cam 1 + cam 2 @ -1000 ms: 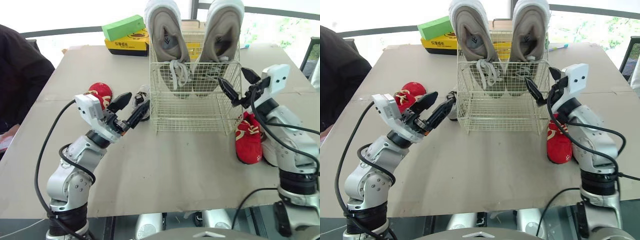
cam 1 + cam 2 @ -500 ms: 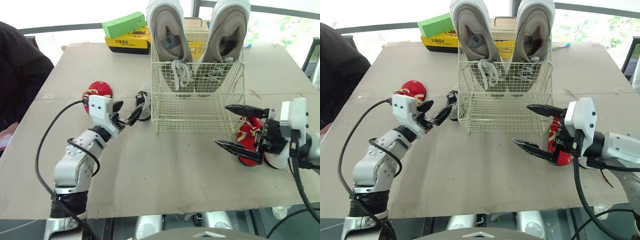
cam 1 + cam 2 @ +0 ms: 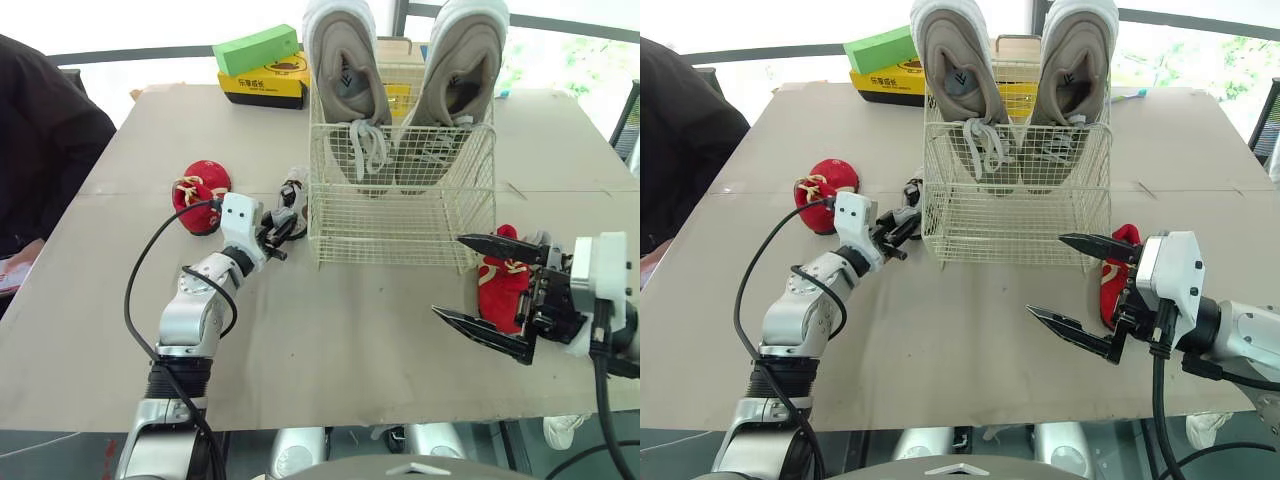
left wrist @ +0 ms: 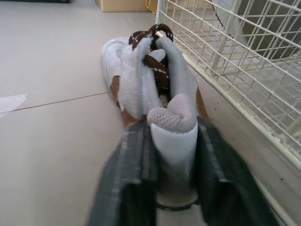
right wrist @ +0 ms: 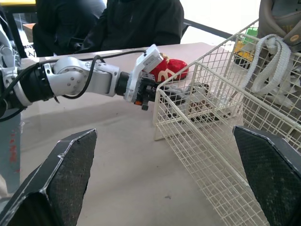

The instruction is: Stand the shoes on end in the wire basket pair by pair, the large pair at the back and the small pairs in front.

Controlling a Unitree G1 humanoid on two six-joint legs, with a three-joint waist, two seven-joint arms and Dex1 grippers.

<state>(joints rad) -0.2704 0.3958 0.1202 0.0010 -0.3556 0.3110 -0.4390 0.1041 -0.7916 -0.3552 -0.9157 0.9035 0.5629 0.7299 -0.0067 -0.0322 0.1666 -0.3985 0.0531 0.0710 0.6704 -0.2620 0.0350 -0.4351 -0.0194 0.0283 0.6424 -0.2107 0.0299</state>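
The wire basket stands mid-table with the large beige pair upright on end at its back. A small white shoe with brown laces lies against the basket's left side. My left gripper is shut on its heel, one finger on each side. A small red shoe lies further left. Another red shoe lies by the basket's right front corner. My right gripper hangs wide open just in front of it, fingers pointing left, holding nothing.
A green box sits on a yellow box at the back left of the cardboard-covered table. A person in dark clothing sits at the left edge. Bare table lies in front of the basket.
My left gripper reached forward to the white shoe and closed on its heel. My right gripper moved level from the basket's right rim to near the red shoe, still open.
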